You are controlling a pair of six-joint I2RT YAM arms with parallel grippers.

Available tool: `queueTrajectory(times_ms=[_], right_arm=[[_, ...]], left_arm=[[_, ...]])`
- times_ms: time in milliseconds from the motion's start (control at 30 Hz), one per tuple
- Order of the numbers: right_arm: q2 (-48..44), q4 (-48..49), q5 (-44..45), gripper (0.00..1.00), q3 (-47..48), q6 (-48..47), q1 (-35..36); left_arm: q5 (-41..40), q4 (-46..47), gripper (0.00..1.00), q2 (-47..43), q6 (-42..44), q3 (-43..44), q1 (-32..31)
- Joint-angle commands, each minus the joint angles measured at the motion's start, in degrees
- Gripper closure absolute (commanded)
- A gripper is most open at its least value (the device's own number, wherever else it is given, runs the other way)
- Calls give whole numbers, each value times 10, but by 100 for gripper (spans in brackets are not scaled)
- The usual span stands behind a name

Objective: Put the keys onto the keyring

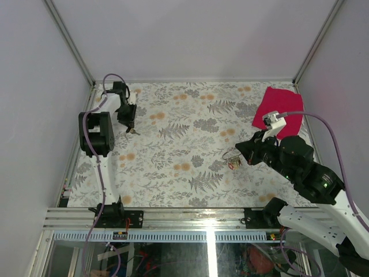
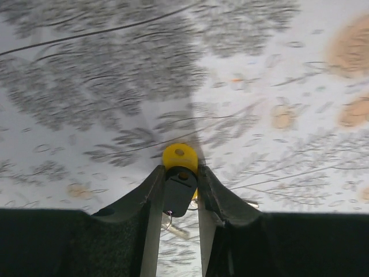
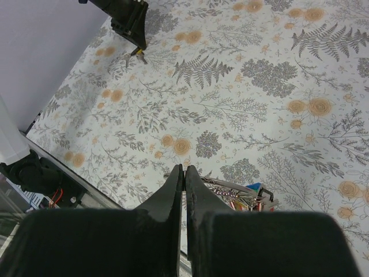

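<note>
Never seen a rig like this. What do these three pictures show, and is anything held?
Two robot arms, the left arm and the right arm, work at a floral table. The top view looks down from above; the other two come from a camera on each wrist. The left gripper is closed on a black key, a yellow key just beyond it. The right gripper is shut on a keyring. A red cloth lies far right.

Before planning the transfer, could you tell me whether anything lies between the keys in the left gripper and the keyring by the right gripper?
Nothing visible does. The small yellow- and black-headed metal keys sit between the jaws of the left gripper; only bare floral tablecloth separates them from the thin silver wire keyring.
</note>
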Motion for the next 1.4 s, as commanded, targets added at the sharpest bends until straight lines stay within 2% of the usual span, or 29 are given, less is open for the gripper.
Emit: queueTrajectory(times_ms=[0, 600, 933, 1133, 1167, 1367], right_arm=[[-10, 41, 17, 100, 11, 5, -1], [-18, 34, 37, 100, 8, 6, -2], [-42, 10, 88, 100, 17, 6, -2], [-48, -18, 117, 100, 25, -5, -2], [-49, -24, 125, 100, 28, -7, -2], [-65, -52, 154, 100, 37, -11, -2]], left_arm=[[51, -44, 90, 39, -20, -38, -60], [80, 25, 93, -18, -125, -101, -307], [81, 79, 93, -52, -181, -146, -453], [79, 94, 93, -59, -211, -123, -539], [78, 97, 92, -62, -212, -116, -548], [64, 135, 68, -119, -201, -126, -561]])
